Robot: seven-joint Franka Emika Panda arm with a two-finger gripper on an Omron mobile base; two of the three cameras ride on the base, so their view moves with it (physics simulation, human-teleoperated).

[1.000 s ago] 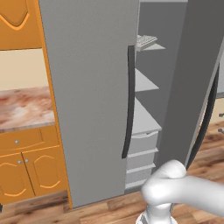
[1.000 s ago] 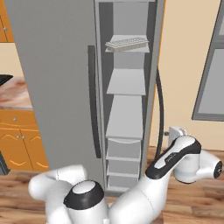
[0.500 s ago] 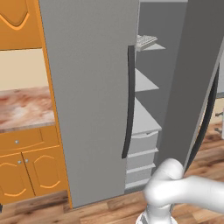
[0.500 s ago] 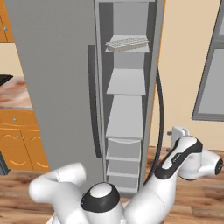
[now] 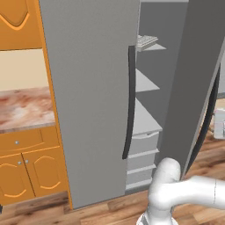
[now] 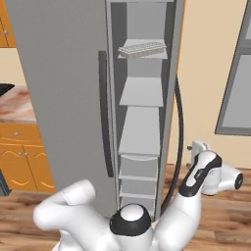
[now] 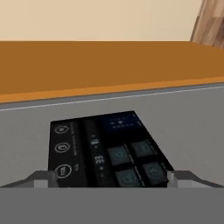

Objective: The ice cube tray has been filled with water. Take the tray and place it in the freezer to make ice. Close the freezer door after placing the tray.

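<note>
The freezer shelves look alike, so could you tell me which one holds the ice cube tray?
The top shelf of the open freezer: the pale ice cube tray lies flat on it, while the shelves below it are bare.

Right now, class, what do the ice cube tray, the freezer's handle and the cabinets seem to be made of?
Ice cube tray: pale, matte, probably plastic, with small moulded cells.
Freezer: flat grey, perhaps painted metal; its handle is dark and smooth, metal or plastic.
Cabinets: orange wood look, with small metal knobs.
</note>
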